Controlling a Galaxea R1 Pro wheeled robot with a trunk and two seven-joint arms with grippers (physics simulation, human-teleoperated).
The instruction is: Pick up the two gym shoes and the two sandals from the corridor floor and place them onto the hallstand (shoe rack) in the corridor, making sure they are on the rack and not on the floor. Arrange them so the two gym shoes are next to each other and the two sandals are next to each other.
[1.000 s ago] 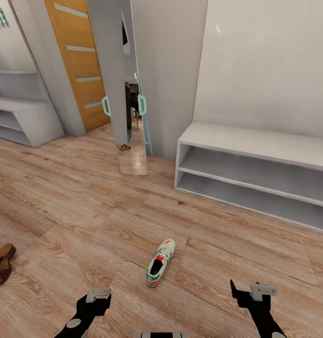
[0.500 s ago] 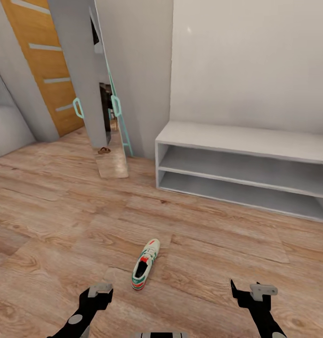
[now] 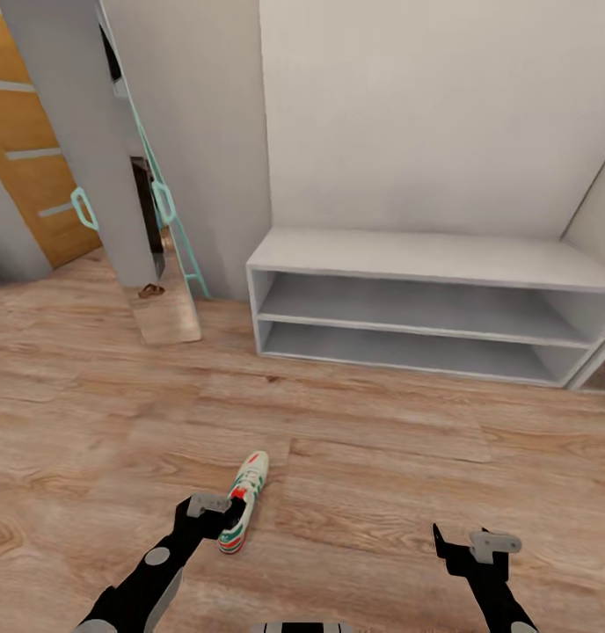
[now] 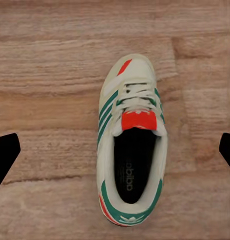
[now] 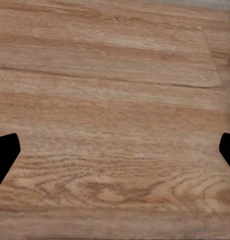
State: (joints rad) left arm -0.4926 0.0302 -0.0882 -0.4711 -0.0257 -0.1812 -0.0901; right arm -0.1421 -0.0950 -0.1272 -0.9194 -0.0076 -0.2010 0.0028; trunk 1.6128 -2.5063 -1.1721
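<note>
One gym shoe (image 3: 246, 498), cream with green stripes and a red-orange tongue, lies on the corridor floor (image 3: 373, 457) in front of me. My left gripper (image 3: 211, 510) hovers open over its heel end. In the left wrist view the shoe (image 4: 130, 145) lies lengthwise between the wide-apart fingertips (image 4: 4, 155), apart from both. My right gripper (image 3: 462, 545) is open above bare planks (image 5: 115, 100). The hallstand (image 3: 408, 253), light grey with two shelves, stands against the far wall. A small brown thing (image 3: 150, 290), perhaps a sandal, is reflected in the mirror panel.
A tall grey panel with a teal-framed mirror (image 3: 175, 229) stands left of the rack. A wooden door (image 3: 25, 176) is at the far left. Open flooring lies between me and the rack.
The whole view has swung right, bringing the rack to the centre. My left arm has reached forward over the shoe's heel. The right arm has held still.
</note>
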